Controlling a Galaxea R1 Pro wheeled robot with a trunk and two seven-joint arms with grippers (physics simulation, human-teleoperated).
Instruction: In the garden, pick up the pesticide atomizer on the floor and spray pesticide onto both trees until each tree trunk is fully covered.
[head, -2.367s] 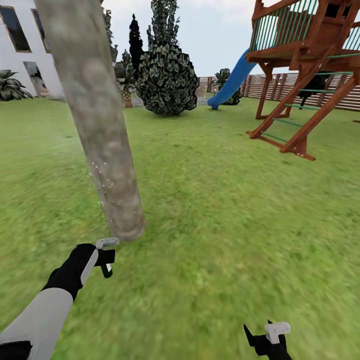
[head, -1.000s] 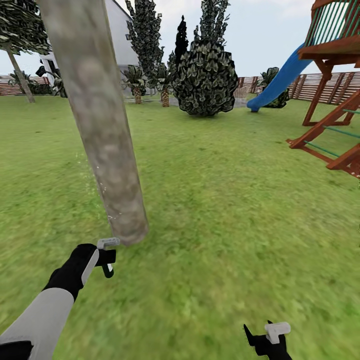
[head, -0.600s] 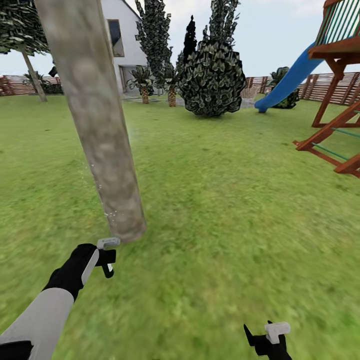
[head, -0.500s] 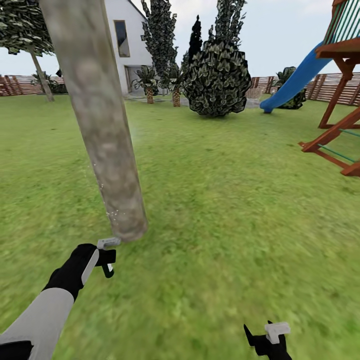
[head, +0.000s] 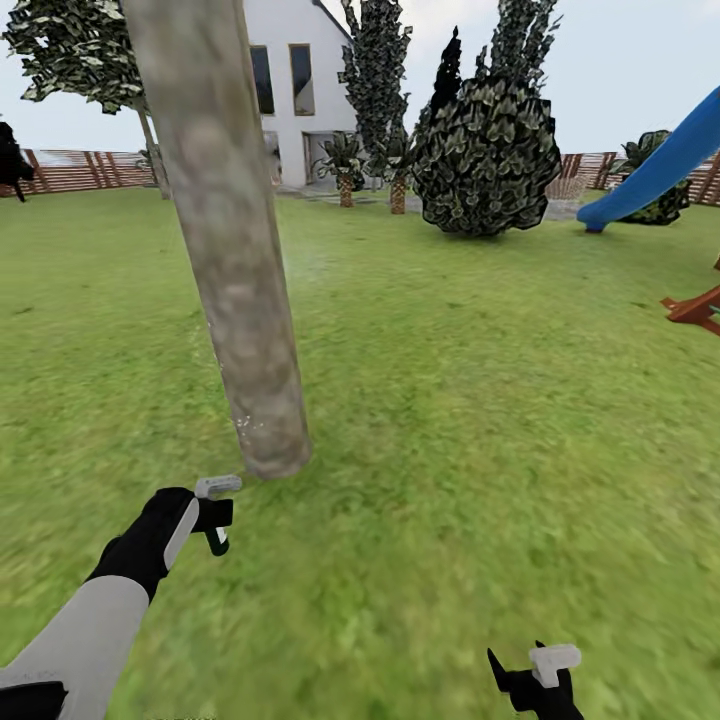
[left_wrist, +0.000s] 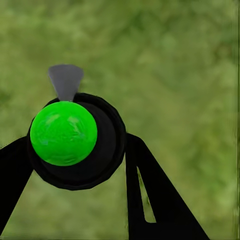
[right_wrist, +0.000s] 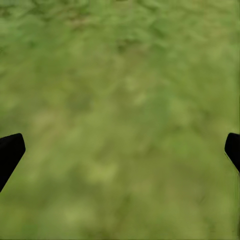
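Note:
In the left wrist view my left gripper (left_wrist: 75, 192) is shut on the pesticide atomizer (left_wrist: 64, 132), a black body with a bright green cap and a grey nozzle, held over the grass floor (left_wrist: 180, 75). In the head view that gripper (head: 214, 516) hangs just short of the foot of a thick, leaning grey-brown tree trunk (head: 240, 280). A few whitish pesticide specks (head: 246, 424) dot the trunk's lower part. A second tree (head: 85, 45) stands far off at the back left. My right gripper (head: 535, 672) is low at the right, open over bare grass, its fingertips (right_wrist: 10, 150) wide apart.
A round dark bush (head: 487, 160), short palms (head: 345, 165) and a white house (head: 290, 90) stand at the back. A blue slide (head: 655, 165) and a corner of a wooden play frame (head: 695, 305) are at the right. A brown slat fence (head: 85, 172) rings the lawn.
The camera has swung left: trunk, bush and slide have slid right in the picture, and most of the play frame has left it. Both arms keep their places in the view.

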